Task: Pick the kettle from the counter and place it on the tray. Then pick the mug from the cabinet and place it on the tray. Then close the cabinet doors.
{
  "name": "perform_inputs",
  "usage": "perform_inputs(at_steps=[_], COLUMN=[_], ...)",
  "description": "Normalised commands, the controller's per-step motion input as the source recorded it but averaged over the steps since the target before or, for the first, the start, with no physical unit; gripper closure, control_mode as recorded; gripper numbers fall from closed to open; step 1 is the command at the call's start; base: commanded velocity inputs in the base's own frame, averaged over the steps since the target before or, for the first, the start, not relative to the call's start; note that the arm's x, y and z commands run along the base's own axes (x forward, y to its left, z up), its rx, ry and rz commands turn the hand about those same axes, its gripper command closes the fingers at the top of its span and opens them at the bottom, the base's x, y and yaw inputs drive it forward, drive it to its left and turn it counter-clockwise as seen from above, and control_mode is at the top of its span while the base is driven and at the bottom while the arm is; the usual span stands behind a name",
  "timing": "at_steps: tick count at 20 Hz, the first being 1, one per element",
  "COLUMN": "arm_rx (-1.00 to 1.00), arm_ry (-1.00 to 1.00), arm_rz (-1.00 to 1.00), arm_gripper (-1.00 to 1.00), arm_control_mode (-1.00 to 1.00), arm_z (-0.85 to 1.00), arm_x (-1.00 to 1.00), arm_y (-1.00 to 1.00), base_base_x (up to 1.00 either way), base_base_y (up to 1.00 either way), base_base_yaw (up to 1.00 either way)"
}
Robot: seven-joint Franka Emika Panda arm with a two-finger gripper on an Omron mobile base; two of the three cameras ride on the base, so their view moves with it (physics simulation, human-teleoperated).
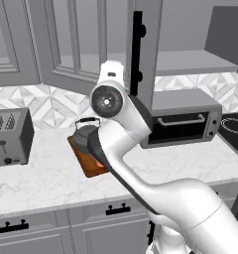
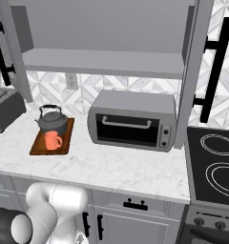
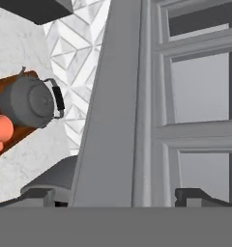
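The pincer (image 3: 116,195) shows in the hand view as 2 dark finger tips (image 3: 38,195) set far apart, so it is spread wide and holds nothing. Between the tips, right in front of the pincer, stands the thin edge of an open cabinet door (image 3: 110,111); whether a tip touches the door cannot be told. To the right of that edge runs the door's panelled face.

Off to the pincer's left in the hand view, past the door edge, the counter (image 3: 21,53) carries the tray (image 3: 11,87), with the kettle (image 3: 31,101) on it and the mug (image 3: 1,128) just beside the kettle, also on the tray. The right base view confirms this: the kettle (image 2: 52,121) sits at the back of the tray (image 2: 40,147), the mug (image 2: 52,140) in front, and both rest inside its rim.

To the right of the tray, a toaster oven (image 2: 131,120) stands on the counter (image 2: 116,167). Above it the cabinet (image 2: 102,62) is open, with 1 door (image 2: 190,71) swung out on each side.
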Motion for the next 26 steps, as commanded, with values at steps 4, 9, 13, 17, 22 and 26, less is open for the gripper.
perform_inputs(at_steps=[4, 9, 13, 17, 22, 26], arm_rx=[0.00, 0.00, 0.00, 0.00, 0.00, 0.00], arm_ry=[0.00, 0.01, 0.00, 0.01, 0.01, 0.04], arm_rz=[-0.10, -0.03, 0.00, 0.00, 0.09, 0.17], arm_gripper=[-1.00, -1.00, -1.00, -1.00, -1.00, -1.00], arm_control_mode=[-1.00, -1.00, -1.00, -1.00, -1.00, -1.00], arm_z=[0.00, -0.01, -0.16, -0.24, -0.20, -0.07], arm_x=[0.68, 0.76, 0.73, 0.77, 0.86, 0.83], arm_y=[-0.74, -0.73, -0.60, -0.50, -0.37, -0.29], base_base_x=[0.00, 0.00, 0.00, 0.00, 0.00, 0.00], base_base_y=[0.00, 0.00, 0.00, 0.00, 0.00, 0.00], base_base_yaw=[0.00, 0.00, 0.00, 0.00, 0.00, 0.00])
